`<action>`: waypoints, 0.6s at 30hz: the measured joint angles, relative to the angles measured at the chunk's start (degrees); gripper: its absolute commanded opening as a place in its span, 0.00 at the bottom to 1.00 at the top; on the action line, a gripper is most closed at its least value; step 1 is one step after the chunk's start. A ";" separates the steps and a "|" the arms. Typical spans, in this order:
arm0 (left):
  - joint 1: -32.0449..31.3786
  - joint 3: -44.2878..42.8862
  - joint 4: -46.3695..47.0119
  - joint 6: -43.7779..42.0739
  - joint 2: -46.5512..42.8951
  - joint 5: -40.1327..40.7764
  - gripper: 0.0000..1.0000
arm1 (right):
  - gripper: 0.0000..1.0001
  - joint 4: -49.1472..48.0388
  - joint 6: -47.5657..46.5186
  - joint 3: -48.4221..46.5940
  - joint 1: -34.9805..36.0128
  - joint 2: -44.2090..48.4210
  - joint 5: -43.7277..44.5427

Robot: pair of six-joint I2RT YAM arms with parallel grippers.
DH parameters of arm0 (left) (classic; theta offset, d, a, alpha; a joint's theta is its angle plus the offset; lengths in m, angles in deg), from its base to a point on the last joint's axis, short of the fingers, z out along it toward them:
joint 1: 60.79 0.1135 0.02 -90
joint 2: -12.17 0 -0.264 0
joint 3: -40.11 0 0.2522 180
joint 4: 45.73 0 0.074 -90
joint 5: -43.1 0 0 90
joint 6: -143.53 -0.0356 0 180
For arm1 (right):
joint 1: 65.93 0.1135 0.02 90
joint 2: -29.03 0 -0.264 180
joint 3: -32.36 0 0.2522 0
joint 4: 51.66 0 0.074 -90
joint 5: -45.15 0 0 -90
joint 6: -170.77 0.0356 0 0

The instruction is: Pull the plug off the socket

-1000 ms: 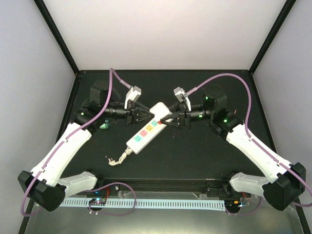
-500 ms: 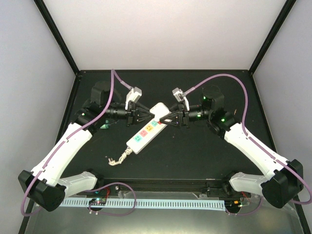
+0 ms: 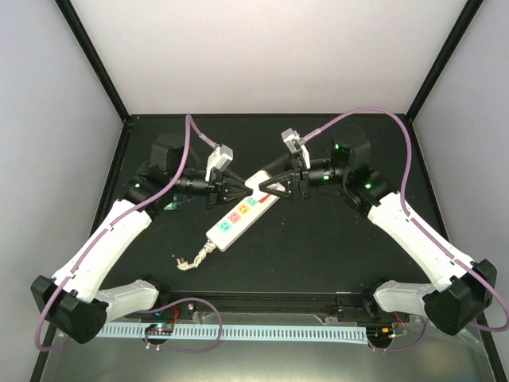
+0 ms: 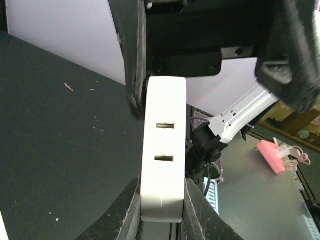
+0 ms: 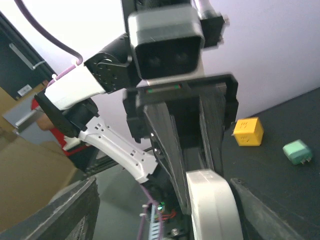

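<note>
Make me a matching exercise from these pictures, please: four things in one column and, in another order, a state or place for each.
Things:
1. left gripper
2. right gripper
3. green plug
4. cord stub

States or places:
A. open, at the far end of the socket
B. lying loose on the table
C. at the socket's near end
D. shut on the white plug

Pairs: 1-D, 2-A, 3-B, 4-C
</note>
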 measured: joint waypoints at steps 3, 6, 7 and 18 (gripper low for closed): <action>0.00 0.02 -2.21 -1.77 0.13 1.20 0.02 | 0.89 0.24 -1.20 -1.44 -0.92 0.00 0.94; 0.33 0.02 -5.90 -3.56 0.66 4.33 0.01 | 1.00 0.50 -2.14 -2.29 -2.69 0.15 2.62; 0.57 0.02 -7.10 -4.20 0.81 5.40 0.02 | 1.00 0.79 -2.99 -2.56 -3.48 0.39 3.56; 9.09 -3.21 -17.07 -13.81 4.48 14.75 0.01 | 1.00 11.76 -13.31 -3.10 -8.96 4.33 14.62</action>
